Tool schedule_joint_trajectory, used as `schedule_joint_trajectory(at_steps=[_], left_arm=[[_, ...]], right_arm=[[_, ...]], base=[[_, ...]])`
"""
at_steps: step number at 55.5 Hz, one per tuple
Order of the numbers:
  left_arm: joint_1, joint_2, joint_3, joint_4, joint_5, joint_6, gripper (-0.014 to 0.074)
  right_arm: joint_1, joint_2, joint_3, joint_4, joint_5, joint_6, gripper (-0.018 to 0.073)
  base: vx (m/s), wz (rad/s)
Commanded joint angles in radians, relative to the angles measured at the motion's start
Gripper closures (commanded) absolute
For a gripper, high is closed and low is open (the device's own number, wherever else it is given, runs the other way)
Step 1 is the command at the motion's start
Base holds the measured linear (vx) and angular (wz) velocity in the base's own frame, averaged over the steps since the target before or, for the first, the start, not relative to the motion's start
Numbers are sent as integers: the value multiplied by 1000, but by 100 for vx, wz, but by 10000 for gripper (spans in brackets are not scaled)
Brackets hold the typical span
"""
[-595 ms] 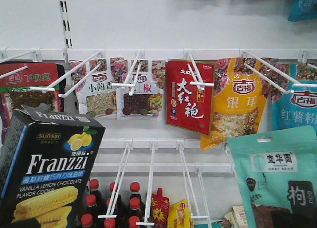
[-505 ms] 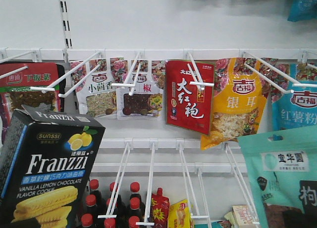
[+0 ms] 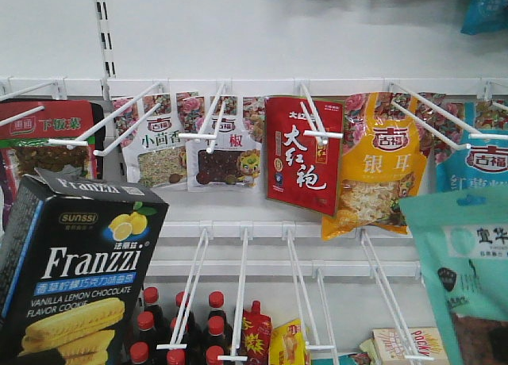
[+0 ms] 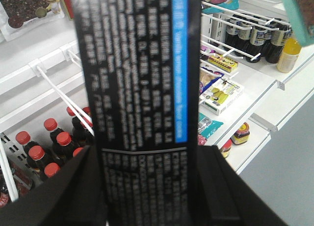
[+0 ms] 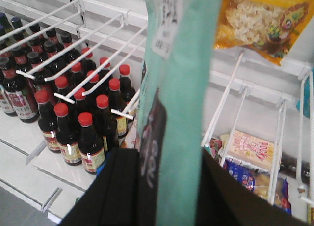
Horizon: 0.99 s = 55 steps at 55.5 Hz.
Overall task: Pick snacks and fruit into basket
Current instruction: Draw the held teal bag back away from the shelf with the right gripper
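Observation:
The black Franzzi cookie box (image 3: pixel 75 270) with its blue edge stands upright at the lower left of the front view. My left gripper (image 4: pixel 152 156) is shut on it, and the box (image 4: pixel 137 73) rises between both black fingers. The mint-green pouch (image 3: pixel 468 278) hangs at the lower right, partly cut off by the frame edge. My right gripper (image 5: pixel 169 161) is shut on this pouch (image 5: pixel 186 83), seen edge-on. The basket and the fruit are out of view. A black gripper finger shows at the bottom left of the front view.
White peg hooks (image 3: pixel 238 293) jut out from the white display wall. A red pouch (image 3: pixel 302 155) and a yellow-orange pouch (image 3: pixel 377 163) hang on the upper row. Red-capped dark bottles (image 3: pixel 178 325) and a Pocky box (image 3: pixel 413 345) sit on the shelf below.
The mint-green pouch has slid right and up in the front view, uncovering the hooks and Pocky box behind it. The Franzzi box has stayed in place.

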Motion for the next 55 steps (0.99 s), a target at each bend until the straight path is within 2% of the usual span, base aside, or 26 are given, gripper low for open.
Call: schedule_joint_trajectory(at_steps=[1, 12, 23, 55], left_arm=[[-4, -7, -36, -8, -89, -1, 556], [-4, -7, -36, -8, -89, -1, 556], [-4, -7, -36, -8, -89, -1, 556], [-4, -7, -36, -8, -89, -1, 556]], right_arm=[[2, -3, -85, -29, -61, -37, 567], [2, -3, -154, -11, -28, -68, 567], [2, -6, -155, 16, 9, -68, 566], [2, -7, -154, 14, 8, -68, 566]], base=[[0, 0], [0, 0], [0, 0], [0, 0]])
